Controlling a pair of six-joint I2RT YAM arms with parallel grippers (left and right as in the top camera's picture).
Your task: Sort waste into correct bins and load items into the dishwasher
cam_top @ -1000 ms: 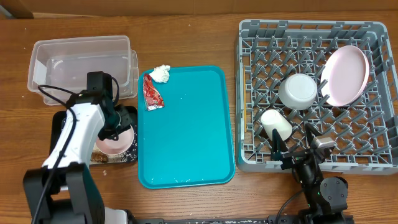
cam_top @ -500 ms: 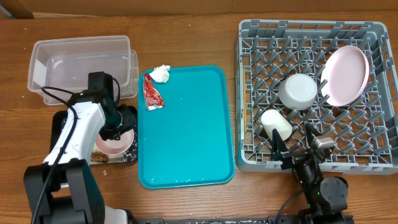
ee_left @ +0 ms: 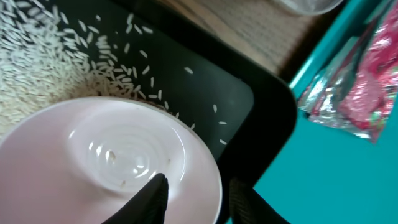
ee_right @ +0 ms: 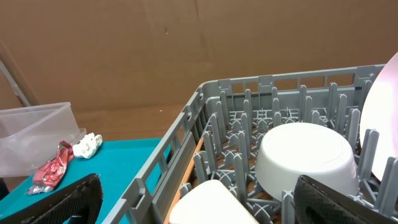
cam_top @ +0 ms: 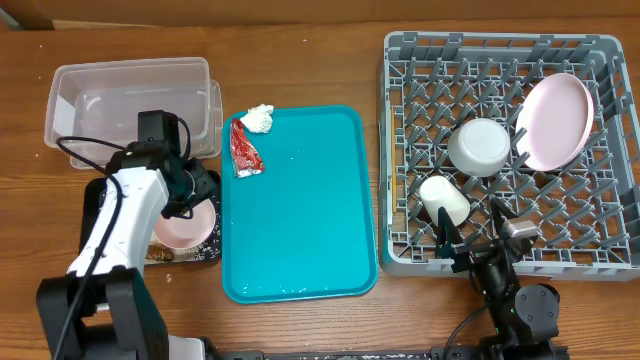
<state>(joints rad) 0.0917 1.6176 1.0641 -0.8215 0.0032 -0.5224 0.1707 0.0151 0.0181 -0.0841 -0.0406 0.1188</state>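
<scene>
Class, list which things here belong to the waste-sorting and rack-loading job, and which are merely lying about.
Job: red wrapper, tissue, rice, clear tub, black tray, pinkish bowl, pink plate, white bowl, white cup, grey rack.
Lying about: teal tray, wooden table.

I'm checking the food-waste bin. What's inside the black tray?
Loose rice grains and the small pinkish bowl lie in the black tray. Whatever is under the bowl is covered.

The wrapper (cam_top: 243, 150) is red (silvery edges), the tray (cam_top: 300, 220) teal, rack (cam_top: 500, 42) grey.
</scene>
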